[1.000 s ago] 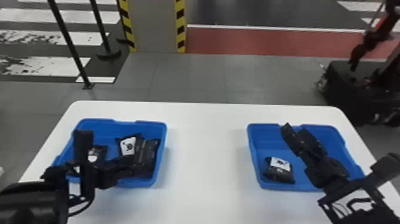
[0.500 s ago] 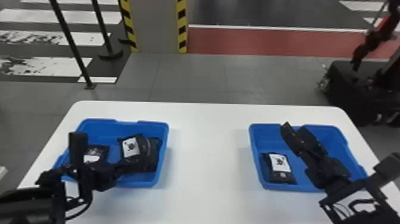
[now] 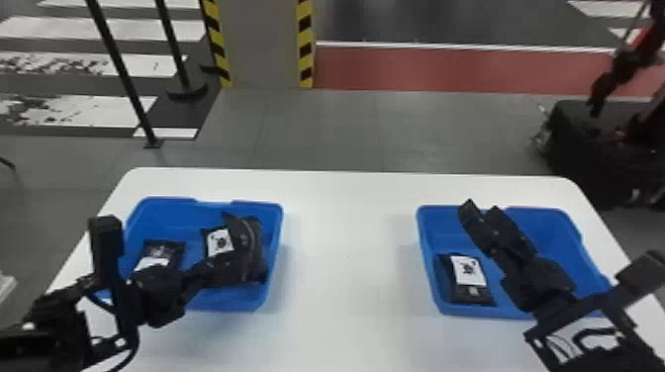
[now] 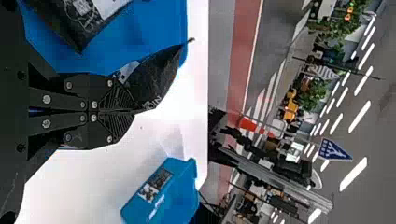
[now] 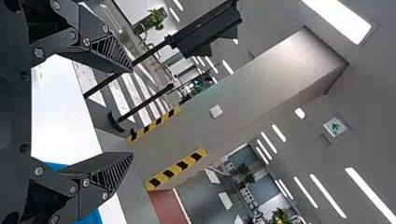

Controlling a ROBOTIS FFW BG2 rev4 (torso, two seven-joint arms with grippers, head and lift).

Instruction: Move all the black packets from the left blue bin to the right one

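Head view: left gripper [image 3: 238,261] is over the left blue bin [image 3: 257,302], two labelled black packets [image 3: 217,242] [image 3: 159,255] off to its left. Right gripper [image 3: 495,225] hangs over the right one [image 3: 549,217], a packet [image 3: 467,279] lying left of it.

Left wrist view: fingers clamped on a black packet [image 4: 161,77], plus you get the sticker [image 4: 155,185] on the far bin's outside.

Right wrist view: fingers wide apart, nothing between.

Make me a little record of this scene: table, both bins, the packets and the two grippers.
table: white, a blue bin on each side
left bin: one black packet toward its left side, more packet material under the left gripper
left gripper: shut on a black packet
right bin: one black packet, white label up
right gripper: open, nothing between its fingers
task: unfinished
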